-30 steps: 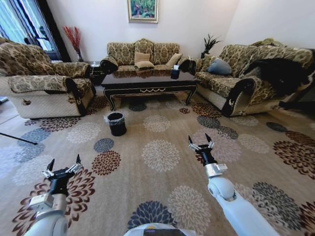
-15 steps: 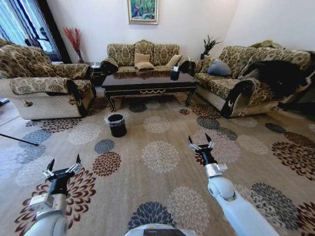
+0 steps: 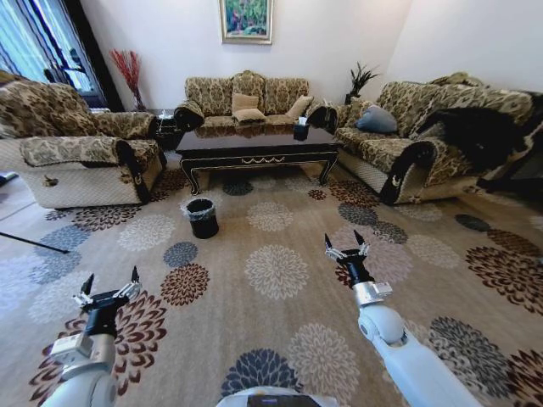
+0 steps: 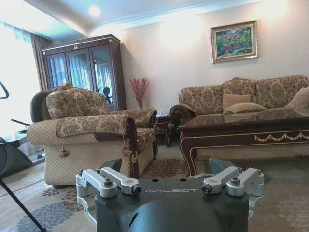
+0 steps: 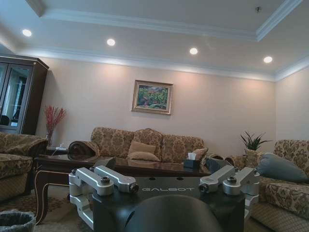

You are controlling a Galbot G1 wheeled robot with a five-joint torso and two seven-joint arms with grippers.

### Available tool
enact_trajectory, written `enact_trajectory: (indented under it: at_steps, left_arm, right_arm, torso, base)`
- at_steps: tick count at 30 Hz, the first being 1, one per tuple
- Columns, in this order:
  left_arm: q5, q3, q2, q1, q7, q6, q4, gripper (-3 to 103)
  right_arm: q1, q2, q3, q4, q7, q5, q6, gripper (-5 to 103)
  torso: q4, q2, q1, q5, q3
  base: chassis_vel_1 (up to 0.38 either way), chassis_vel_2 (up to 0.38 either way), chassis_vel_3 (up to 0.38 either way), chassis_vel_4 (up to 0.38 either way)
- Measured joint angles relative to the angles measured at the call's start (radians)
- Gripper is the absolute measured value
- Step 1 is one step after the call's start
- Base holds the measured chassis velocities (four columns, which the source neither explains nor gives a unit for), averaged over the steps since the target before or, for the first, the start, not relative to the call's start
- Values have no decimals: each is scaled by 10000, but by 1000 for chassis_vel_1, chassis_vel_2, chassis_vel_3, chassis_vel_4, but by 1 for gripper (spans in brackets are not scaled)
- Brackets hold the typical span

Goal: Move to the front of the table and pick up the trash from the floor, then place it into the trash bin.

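The dark glossy table (image 3: 254, 142) stands across the room in front of the back sofa, and its apron also appears in the left wrist view (image 4: 251, 129) and its top in the right wrist view (image 5: 120, 168). The black trash bin (image 3: 202, 217) with its clear liner sits on the carpet before the table's left end; its rim shows again in the right wrist view (image 5: 17, 220). The trash is too small to make out on the patterned carpet. My left gripper (image 3: 109, 277) and right gripper (image 3: 343, 240) are held low in front of me, both open and empty.
An armchair (image 3: 76, 157) stands to the left, a long sofa (image 3: 424, 144) to the right and another sofa (image 3: 246, 93) behind the table. A dark tissue box (image 3: 301, 129) sits on the table. A thin black rod (image 3: 34, 242) lies across the floor at far left.
The whole head view has shifted slightly, with table and bin sitting a little lower in the picture: the camera has moved with the base. Both arms keep the same pose.
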Motion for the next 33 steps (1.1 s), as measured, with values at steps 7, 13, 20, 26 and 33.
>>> enact_trajectory:
  at_steps: [7, 13, 20, 26, 33]
  left_arm:
    - [0, 0, 0, 0, 0, 0, 0, 100]
    - [0, 0, 0, 0, 0, 0, 0, 100]
    - [0, 0, 0, 0, 0, 0, 0, 100]
    - [0, 0, 0, 0, 0, 0, 0, 100]
    - [0, 0, 0, 0, 0, 0, 0, 100]
  right_arm:
    - [0, 0, 0, 0, 0, -1, 0, 100]
    - [0, 1, 0, 0, 0, -1, 0, 100]
    - [0, 0, -1, 0, 0, 0, 0, 100]
    - [0, 0, 0, 0, 0, 0, 0, 100]
    - [0, 0, 0, 0, 0, 0, 0, 100]
  torso:
    - [0, 292, 119, 0, 174]
    - [0, 549, 214, 0, 337]
    - [0, 853, 322, 0, 534]
    - [0, 1102, 411, 0, 694]
    - [0, 1409, 532, 0, 883]
  base:
    - [0, 0, 0, 0]
    - [0, 0, 0, 0]
    - [0, 0, 0, 0]
    - [0, 0, 0, 0]
    - [0, 0, 0, 0]
